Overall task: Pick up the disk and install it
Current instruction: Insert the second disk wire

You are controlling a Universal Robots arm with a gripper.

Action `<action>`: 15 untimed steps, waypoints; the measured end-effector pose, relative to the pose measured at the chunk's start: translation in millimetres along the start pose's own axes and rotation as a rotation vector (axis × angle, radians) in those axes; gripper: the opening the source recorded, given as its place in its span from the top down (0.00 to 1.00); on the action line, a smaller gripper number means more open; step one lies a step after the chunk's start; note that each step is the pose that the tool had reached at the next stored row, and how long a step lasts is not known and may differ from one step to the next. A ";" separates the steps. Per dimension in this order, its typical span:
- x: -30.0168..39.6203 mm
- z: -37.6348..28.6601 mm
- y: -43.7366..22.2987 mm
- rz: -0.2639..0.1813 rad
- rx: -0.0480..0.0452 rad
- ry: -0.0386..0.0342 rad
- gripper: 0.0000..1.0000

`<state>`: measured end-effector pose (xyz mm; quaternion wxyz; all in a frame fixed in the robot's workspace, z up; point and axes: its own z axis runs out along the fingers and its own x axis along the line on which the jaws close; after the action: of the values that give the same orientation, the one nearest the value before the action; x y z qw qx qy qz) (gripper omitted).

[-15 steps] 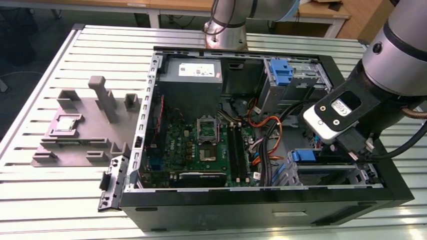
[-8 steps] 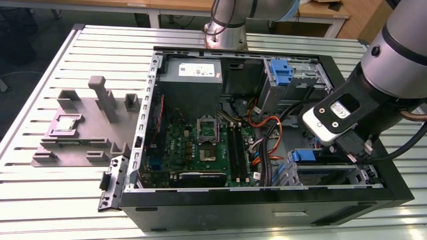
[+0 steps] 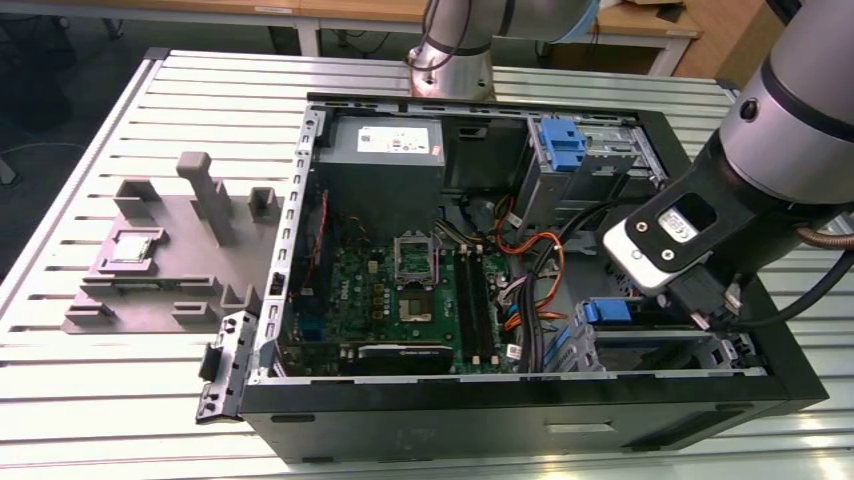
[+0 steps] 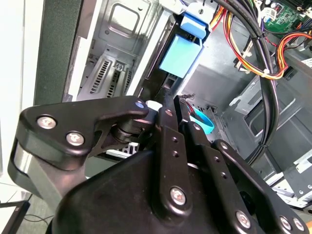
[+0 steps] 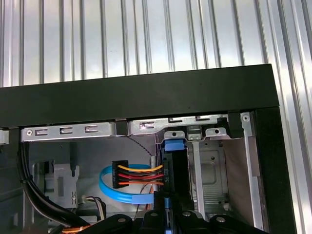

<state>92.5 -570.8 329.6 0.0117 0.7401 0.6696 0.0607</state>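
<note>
Blue-railed disk (image 5: 174,170) stands on edge in the case's (image 3: 534,420) lower drive bay | gripper (image 5: 165,214) clenched on the disk's edge, pinching it upright so its rails line up with the bay | cables (image 5: 136,178) just beside.

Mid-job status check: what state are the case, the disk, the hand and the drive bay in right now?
computer case: lying on its side, side panel off, inside exposed.
disk: standing on edge inside the corner drive bay, held by the hand.
hand: shut on the disk, reaching into the case.
drive bay: open, with the disk against one side.
</note>
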 end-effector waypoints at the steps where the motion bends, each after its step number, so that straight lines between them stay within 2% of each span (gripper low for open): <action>1: -0.3 0.7 0.0 0.000 0.0001 0.0014 0.84; 6: -1.5 3.0 -0.2 0.001 0.0007 0.0066 0.84; 15: -1.4 4.5 -0.2 0.001 0.0006 0.0091 0.83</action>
<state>92.6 -571.9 325.1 0.0084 0.7401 0.6694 0.0639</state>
